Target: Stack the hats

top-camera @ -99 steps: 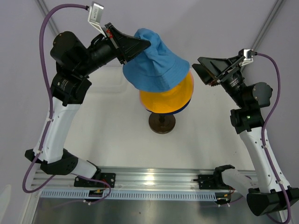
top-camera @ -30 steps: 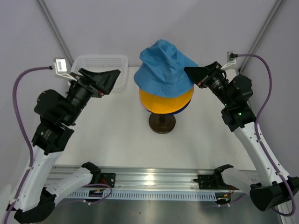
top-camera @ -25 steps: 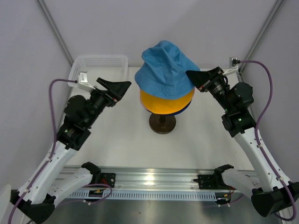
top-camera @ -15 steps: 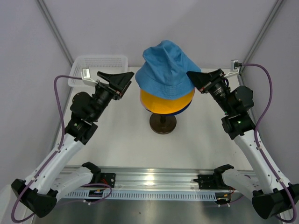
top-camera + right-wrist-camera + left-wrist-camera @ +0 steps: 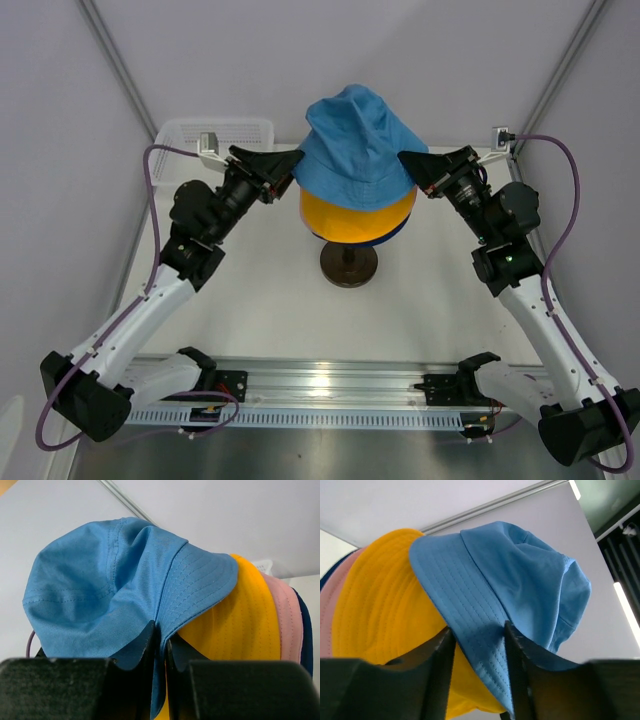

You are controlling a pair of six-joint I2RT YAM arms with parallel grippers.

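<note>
Top view: the light blue hat is perched on the yellow-orange hat. Left wrist: its stitched brim is straddled at six o'clock by the spread jaws of the left gripper. Right wrist: the brim is pinched by the right gripper. Soft, light cloth, judged best held there.

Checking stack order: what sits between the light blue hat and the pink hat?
The yellow-orange hat lies between the light blue hat and the pink hat. This is clearest in the right wrist view.
</note>
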